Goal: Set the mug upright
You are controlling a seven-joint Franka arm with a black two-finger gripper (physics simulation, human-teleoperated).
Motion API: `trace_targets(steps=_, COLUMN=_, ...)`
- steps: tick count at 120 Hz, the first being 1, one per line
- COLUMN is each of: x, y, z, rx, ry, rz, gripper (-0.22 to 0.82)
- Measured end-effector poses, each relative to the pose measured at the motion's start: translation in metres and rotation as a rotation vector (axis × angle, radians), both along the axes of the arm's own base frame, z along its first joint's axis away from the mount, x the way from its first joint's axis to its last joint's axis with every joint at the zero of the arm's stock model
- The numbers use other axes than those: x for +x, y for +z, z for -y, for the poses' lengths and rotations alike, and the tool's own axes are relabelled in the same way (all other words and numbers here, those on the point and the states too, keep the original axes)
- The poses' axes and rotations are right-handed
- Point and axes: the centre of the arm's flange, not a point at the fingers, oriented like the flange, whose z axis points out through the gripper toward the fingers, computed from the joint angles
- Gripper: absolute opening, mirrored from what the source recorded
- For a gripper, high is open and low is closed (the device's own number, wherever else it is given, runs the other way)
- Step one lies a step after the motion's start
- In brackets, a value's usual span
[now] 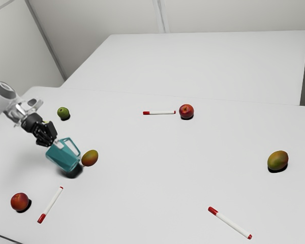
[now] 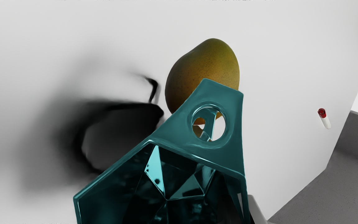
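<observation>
Tilted over, the teal mug (image 1: 63, 156) hangs from my gripper (image 1: 53, 143), its dark shadow on the table beneath it. The handle is on the side toward the exterior view's right. In the wrist view the open mouth of the mug (image 2: 219, 154) faces my hand, and the handle with its round hole points away. My gripper (image 2: 244, 207) is shut on the mug's wall, one finger inside the rim and the other outside.
A mango (image 1: 90, 158) lies close by the mug. Around them are a red fruit (image 1: 20, 202), a marker (image 1: 50, 205) and a green fruit (image 1: 63, 113). Farther off lie a red apple (image 1: 186, 111), a second marker (image 1: 162, 113), a third marker (image 1: 230, 222) and another mango (image 1: 278, 160).
</observation>
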Motion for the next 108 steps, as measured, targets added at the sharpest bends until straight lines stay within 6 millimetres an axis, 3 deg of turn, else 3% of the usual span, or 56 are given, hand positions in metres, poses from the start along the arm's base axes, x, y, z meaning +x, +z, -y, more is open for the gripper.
trace_targets(steps=16, x=0.01, y=0.041, z=0.022, rx=0.063, ry=-0.059, rz=0.057, gripper=-0.16)
trace_targets(steps=33, x=0.032, y=0.088, z=0.078, rx=0.214, ry=-0.205, rz=0.133, gripper=-0.16)
trace_targets(steps=49, x=0.035, y=0.111, z=0.12, rx=0.367, ry=-0.317, rz=0.204, gripper=-0.16)
trace_targets(steps=84, x=0.059, y=0.117, z=0.19, rx=0.628, ry=-0.52, rz=0.314, gripper=-0.16)
trace_targets(steps=97, x=0.066, y=0.108, z=0.216, rx=0.671, ry=-0.569, rz=0.336, gripper=-0.16)
trace_targets(steps=108, x=0.067, y=0.103, z=0.228, rx=0.693, ry=-0.58, rz=0.348, gripper=-0.16)
